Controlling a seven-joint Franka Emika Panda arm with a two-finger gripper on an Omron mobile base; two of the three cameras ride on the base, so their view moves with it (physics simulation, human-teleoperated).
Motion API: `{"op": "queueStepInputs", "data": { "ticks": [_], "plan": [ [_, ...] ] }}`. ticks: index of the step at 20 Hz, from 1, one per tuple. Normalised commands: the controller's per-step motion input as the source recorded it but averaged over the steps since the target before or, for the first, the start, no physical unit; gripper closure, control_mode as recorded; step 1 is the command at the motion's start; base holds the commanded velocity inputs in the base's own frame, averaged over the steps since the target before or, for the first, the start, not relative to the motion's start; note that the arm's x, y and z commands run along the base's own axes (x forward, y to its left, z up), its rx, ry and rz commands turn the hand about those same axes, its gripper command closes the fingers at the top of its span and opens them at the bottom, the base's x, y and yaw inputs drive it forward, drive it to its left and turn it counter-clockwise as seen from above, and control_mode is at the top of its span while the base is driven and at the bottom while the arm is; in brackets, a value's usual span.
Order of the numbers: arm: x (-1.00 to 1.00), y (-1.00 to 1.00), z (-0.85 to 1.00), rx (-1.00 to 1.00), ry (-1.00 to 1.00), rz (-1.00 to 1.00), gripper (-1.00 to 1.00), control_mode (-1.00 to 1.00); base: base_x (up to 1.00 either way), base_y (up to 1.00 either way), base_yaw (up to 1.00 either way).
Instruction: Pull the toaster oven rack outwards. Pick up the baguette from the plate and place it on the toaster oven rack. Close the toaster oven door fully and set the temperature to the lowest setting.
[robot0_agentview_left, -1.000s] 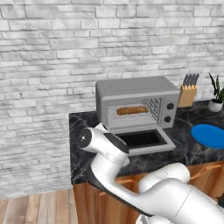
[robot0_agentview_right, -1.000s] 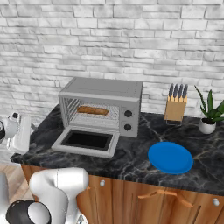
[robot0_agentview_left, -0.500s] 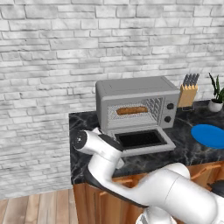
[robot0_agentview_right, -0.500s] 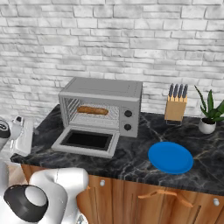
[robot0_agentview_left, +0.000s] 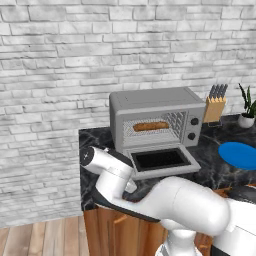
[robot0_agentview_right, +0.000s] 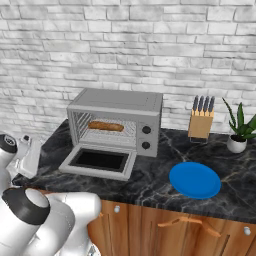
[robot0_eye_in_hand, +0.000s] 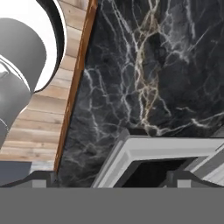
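One baguette (robot0_agentview_right: 106, 126) far beyond hand (robot0_agentview_right: 31, 156).

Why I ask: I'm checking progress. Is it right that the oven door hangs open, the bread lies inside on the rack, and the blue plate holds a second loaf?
Not quite: the right base view shows the blue plate bare. The oven door is open, and the bread lies inside on the rack.

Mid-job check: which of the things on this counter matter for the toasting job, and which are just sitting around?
For the job:
toaster oven
door, folded down open
rack
baguette, already on the rack
blue plate, bare
gripper, open, left of the door

Just sitting around:
knife block
potted plant
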Motion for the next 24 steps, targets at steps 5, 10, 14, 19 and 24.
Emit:
{"op": "queueStepInputs", "data": {
  "ticks": [5, 10, 14, 19, 24],
  "plan": [
    [0.12, 0.03, -0.32, -0.04, 0.06, -0.01, -1.00, -1.00, 0.00, 0.00, 0.00],
    [0.13, 0.00, -0.30, -0.03, 0.02, 0.00, -1.00, -1.00, 0.00, 0.00, 0.00],
    [0.18, 0.00, -0.20, -0.03, 0.02, -0.01, -1.00, -1.00, 0.00, 0.00, 0.00],
    [0.17, 0.00, -0.20, -0.01, 0.04, 0.00, -1.00, -1.00, 0.00, 0.00, 0.00],
    [0.14, 0.00, -0.20, -0.03, 0.07, -0.01, -1.00, -1.00, 0.00, 0.00, 0.00]
  ]
}}
